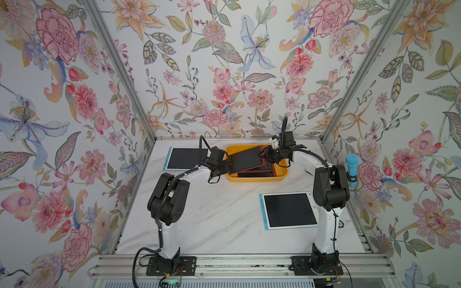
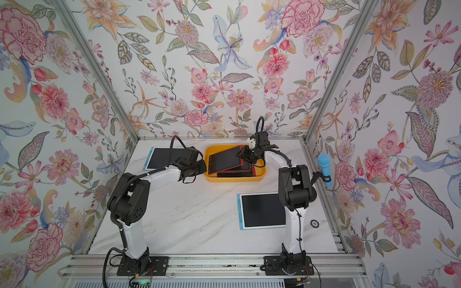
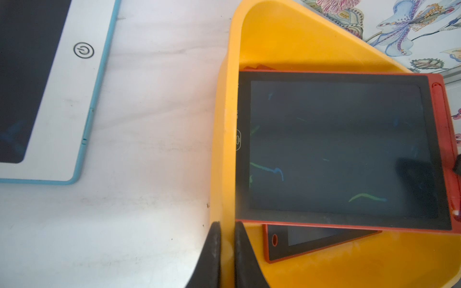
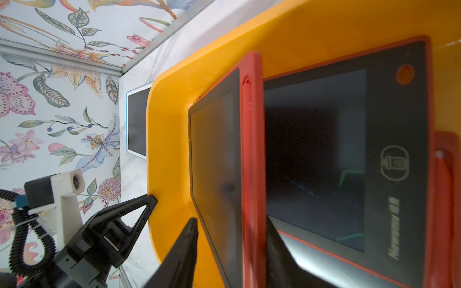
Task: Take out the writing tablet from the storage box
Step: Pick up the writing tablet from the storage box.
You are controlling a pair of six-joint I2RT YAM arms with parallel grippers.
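The yellow-orange storage box [image 1: 257, 179] [image 2: 234, 180] stands at the back middle of the table and holds a stack of red-framed writing tablets. The top writing tablet [image 1: 245, 159] [image 3: 336, 149] [image 4: 214, 162] lies slanted across the others. My left gripper [image 1: 225, 165] [image 3: 227, 229] is shut on the box's left wall, one finger on each side. My right gripper [image 1: 263, 153] [image 4: 230, 220] straddles the top tablet's red right edge. One finger touches the red frame, and a gap shows between the other finger and the screen. A lower tablet [image 3: 282, 246] [image 4: 311, 162] peeks out beneath.
Two blue-and-white tablets lie on the marble table, one at the back left [image 1: 185, 158] and one at the front right [image 1: 288, 210] beside the right arm. A blue microphone [image 1: 352, 169] is clipped to the right wall. Floral walls close in three sides.
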